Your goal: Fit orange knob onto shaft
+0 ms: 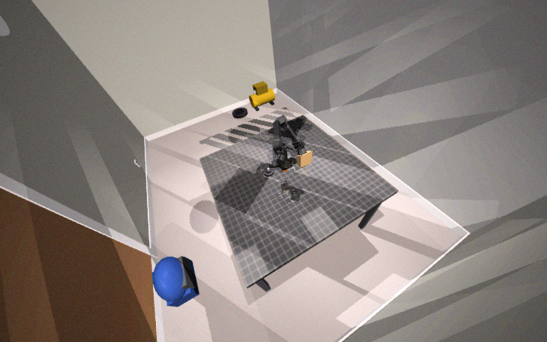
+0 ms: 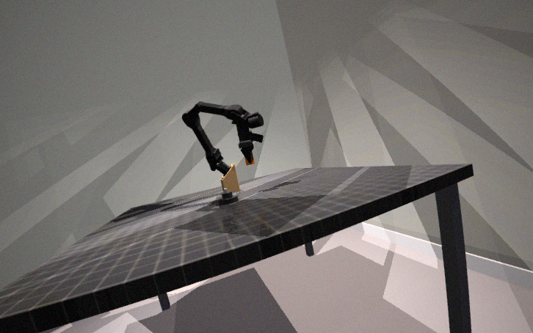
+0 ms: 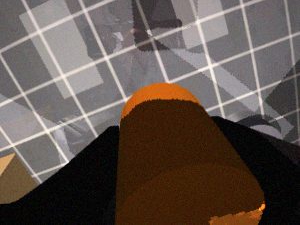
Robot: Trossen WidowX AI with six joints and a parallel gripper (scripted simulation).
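Note:
The orange knob (image 1: 284,169) (image 2: 250,158) (image 3: 167,144) is in my gripper (image 2: 249,161) (image 3: 164,130), which is shut on it. In the exterior view the knob hangs well above the table. Its underside and hole are hidden. The dark round pedestal (image 1: 268,173) (image 2: 228,199) stands on the table to the left of the gripper in the top and exterior views. Its small silver shaft (image 2: 225,191) points up with nothing on it. The shaft's flat side is too small to make out. Part of the round pedestal (image 3: 264,128) shows at the right of the wrist view, partly behind a finger.
A tan slanted block (image 1: 304,158) (image 2: 230,179) (image 3: 19,185) stands by the arm's base, behind the pedestal in the exterior view. The dark gridded table (image 1: 258,258) (image 2: 157,254) carries them. A yellow machine (image 1: 262,97), a black ring (image 1: 239,112) and a blue object (image 1: 169,279) are off the table.

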